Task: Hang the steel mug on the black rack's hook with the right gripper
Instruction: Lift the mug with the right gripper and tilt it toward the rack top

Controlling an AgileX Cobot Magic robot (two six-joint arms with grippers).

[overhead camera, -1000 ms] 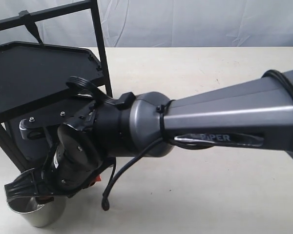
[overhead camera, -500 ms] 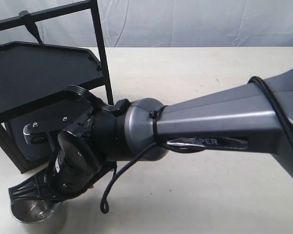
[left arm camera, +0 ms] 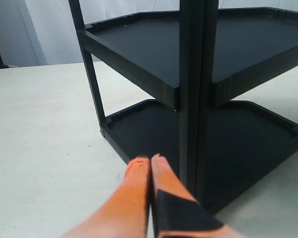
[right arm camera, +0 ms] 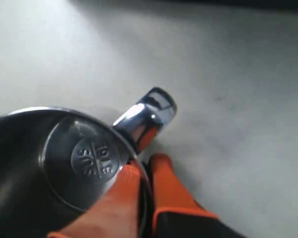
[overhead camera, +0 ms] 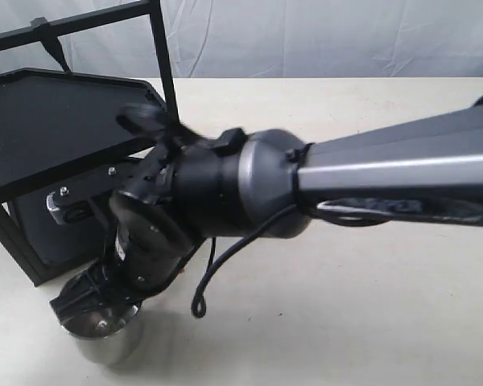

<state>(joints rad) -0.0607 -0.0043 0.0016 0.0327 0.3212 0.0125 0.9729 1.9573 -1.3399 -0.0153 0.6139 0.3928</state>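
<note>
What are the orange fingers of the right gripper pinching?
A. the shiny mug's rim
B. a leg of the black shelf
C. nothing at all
A: in the right wrist view the fingers close on the steel mug rim, beside its handle.

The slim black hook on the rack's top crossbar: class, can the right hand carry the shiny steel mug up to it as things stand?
Probably yes. The right hand grips the mug's rim, and the hook hangs unobstructed on the crossbar.

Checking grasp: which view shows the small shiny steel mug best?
Right wrist view: the small shiny steel mug fills it, stamped base and looped handle clear, rim between orange fingers. Exterior view shows it only partly, under the arm. Left wrist view shows none.
</note>
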